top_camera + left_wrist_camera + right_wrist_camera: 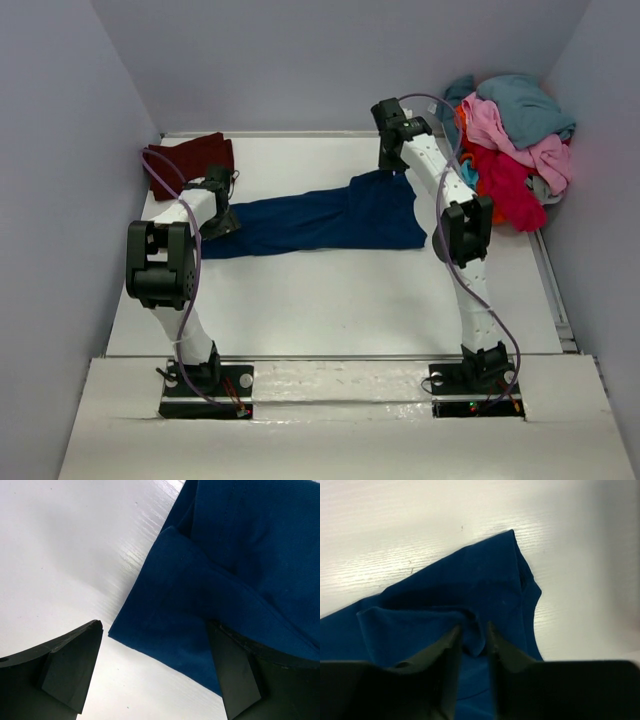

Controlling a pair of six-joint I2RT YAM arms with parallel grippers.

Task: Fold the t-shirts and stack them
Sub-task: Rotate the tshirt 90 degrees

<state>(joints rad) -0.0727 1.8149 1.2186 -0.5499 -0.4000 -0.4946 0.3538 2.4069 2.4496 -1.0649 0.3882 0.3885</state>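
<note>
A navy blue t-shirt [320, 218] lies stretched across the middle of the table. My left gripper [222, 222] is low over the shirt's left end and is open wide. In the left wrist view a hem corner of the navy t-shirt [180, 605] lies between the fingers, and the right finger [240, 675] rests over the cloth. My right gripper [392, 162] is at the shirt's back right corner. Its jaws [472, 627] stand slightly apart, with a raised fold of the navy t-shirt [470, 580] between them.
A folded dark maroon t-shirt [192, 154] lies at the back left. A loose pile of t-shirts [512, 140] in teal, pink and red fills the back right corner. Grey walls close in both sides and the back of the white table [330, 300].
</note>
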